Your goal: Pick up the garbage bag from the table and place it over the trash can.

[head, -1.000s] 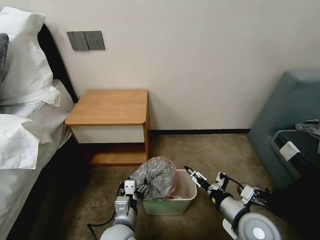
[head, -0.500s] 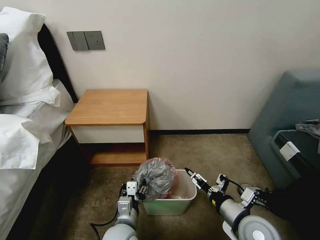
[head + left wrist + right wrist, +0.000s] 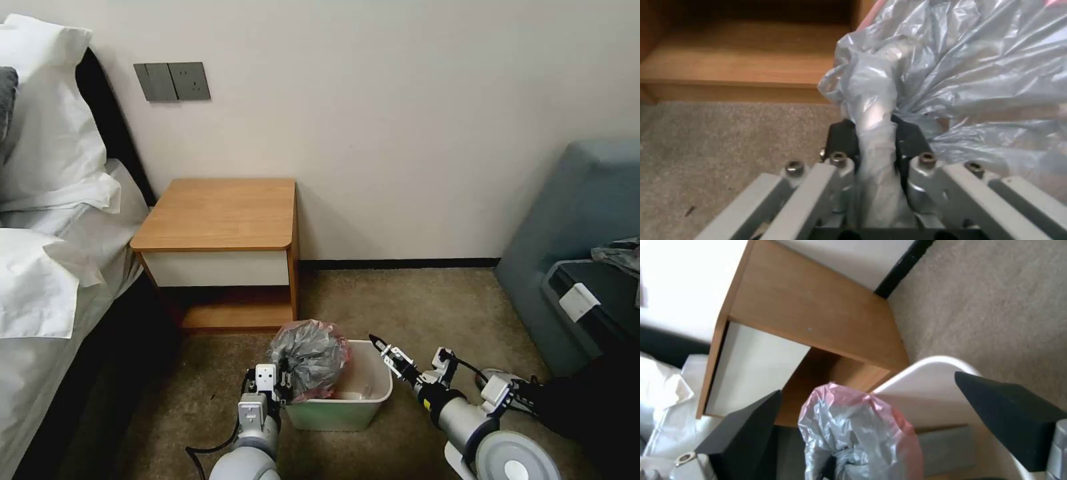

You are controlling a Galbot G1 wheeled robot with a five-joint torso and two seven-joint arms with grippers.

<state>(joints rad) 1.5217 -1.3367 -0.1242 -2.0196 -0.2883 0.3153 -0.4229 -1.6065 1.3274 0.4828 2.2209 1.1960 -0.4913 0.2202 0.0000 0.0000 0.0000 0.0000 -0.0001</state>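
At the far left of the head view, white pillows point(image 3: 47, 167) lie on the bed, and just right of them, in the middle left of the frame, stands the table point(image 3: 220, 213), its wooden top bare. Below it, at the bottom centre, the left gripper point(image 3: 285, 381) sits at the left rim of the trash can point(image 3: 347, 410). Its black fingers point(image 3: 842, 140) are clamped on a twisted neck of the garbage bag point(image 3: 310, 357); in the left wrist view the grey plastic runs straight up between them and then billows out toward the upper right of that frame. The bag is a crumpled grey bundle with a pink edge on top, rising directly above and to the right of the left gripper and resting over the left part of the trash can's opening. The right part of the opening is uncovered, with pale inner wall showing.

Further right in the head view, the right gripper point(image 3: 379, 345) hovers just above the can's right rim, apart from the bag, its fingers spread and holding nothing. In the right wrist view the bag point(image 3: 858, 433) sits low between its two dark fingers point(image 3: 746, 436), without touching them.

At the far right stands a blue-grey armchair point(image 3: 580, 220).
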